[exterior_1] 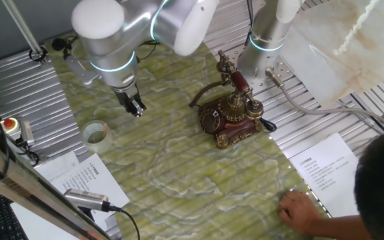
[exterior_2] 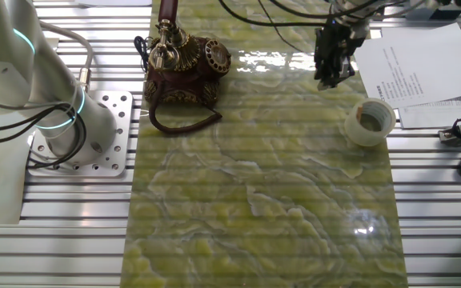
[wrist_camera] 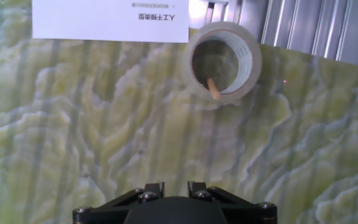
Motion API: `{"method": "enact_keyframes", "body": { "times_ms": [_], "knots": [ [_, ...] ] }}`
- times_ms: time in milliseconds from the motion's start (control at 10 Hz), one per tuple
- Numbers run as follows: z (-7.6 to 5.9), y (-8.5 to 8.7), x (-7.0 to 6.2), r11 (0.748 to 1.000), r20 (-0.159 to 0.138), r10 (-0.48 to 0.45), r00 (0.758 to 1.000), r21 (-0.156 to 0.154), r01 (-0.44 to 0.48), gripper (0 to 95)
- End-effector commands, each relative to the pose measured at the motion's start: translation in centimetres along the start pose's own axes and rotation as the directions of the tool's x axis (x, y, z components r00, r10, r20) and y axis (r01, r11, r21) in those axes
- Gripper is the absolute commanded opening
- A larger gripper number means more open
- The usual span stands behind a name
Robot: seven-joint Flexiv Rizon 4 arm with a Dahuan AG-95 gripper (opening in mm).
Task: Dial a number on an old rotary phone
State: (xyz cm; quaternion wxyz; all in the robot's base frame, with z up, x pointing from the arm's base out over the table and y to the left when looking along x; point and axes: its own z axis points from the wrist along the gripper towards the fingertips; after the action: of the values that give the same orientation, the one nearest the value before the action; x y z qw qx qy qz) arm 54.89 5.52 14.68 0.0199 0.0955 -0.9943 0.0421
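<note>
Hovering above green mat (exterior_1: 179, 180), tool (exterior_1: 136, 107) clenched, nothing held, well apart from old rotary phone (exterior_1: 232, 117) at mat's far edge nr arm base. Tape roll (exterior_1: 95, 134) just beside tool on desk (exterior_1: 19, 93).

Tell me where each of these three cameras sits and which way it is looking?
One fixed view: high at one side of the table, looking down; the arm, its gripper, the old rotary phone and tape roll show.
The other fixed view: high at the opposite side, looking down; the arm's base, gripper, phone and tape roll show.
Hand view: on the hand, facing down at the green mat; the gripper's dark body, tape roll and a printed sheet show.
Both fixed views share phone, tape roll and gripper.
</note>
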Motion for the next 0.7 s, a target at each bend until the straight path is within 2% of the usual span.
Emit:
{"method": "enact_keyframes", "body": {
  "times_ms": [100,300,500,600,700],
  "knots": [
    [0.4,-0.2,-0.3,0.999,0.063,-0.047,0.997,0.015,0.046,19.0],
    [0.9,-0.4,-0.8,0.999,0.076,-0.039,0.996,0.030,0.037,19.0],
    [1.2,-1.2,-1.1,0.999,0.075,-0.029,0.997,0.043,0.026,19.0],
    [1.6,-1.8,-1.5,0.999,0.081,-0.025,0.996,0.044,0.021,38.0],
    [1.9,-2.0,-2.0,0.999,0.091,-0.024,0.996,0.047,0.019,38.0]
  ]
}}
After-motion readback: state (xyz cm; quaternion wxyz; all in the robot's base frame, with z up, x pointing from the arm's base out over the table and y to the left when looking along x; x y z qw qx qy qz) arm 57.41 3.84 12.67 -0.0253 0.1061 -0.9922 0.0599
